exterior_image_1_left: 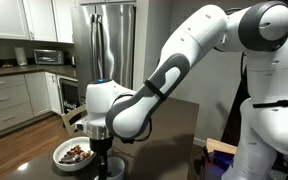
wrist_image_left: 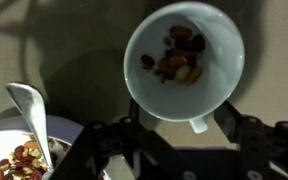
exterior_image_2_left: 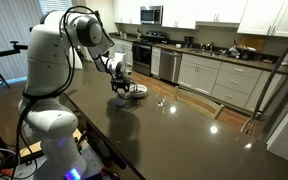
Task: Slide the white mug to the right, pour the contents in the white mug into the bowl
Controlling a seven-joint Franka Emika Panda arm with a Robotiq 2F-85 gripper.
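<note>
Kitchen: white cabinets [exterior_image_2_left: 224,75], stainless fridge [exterior_image_1_left: 109,40] and a microwave [exterior_image_1_left: 47,57] behind a long dark counter [exterior_image_2_left: 164,140].

White arm [exterior_image_1_left: 184,60] is bent down over the counter in both exterior views, wrist pointing straight at the surface.

Bowl [exterior_image_1_left: 58,156]: wide, shallow and white, with brown food pieces inside. It sits on the counter just beside the tool, at the tool's 9 o'clock in that exterior view. In the wrist view its rim [wrist_image_left: 59,135] shows only at 7–8 o'clock, cut by the frame edge.

White mug [wrist_image_left: 184,60] is at 12–1 o'clock in the wrist view, seen from above. It stands upright on the counter, mouth up, with a small heap of brown and orange pieces in the bottom. Its handle points to 6 o'clock, toward the tool. Mug and bowl are apart, with bare counter between them. I can pick the mug out in the first exterior view, just below the tool.

Tool [wrist_image_left: 176,130]: the jaws are spread wide, with one finger [wrist_image_left: 104,145] at 7 o'clock of the mug and the other at 5 o'clock. They flank the handle side, and I see no clamp on the mug wall. Nothing is held.

Metal spoon [wrist_image_left: 29,105] rests in the bowl, its handle end up over the rim toward 11 o'clock.
</note>
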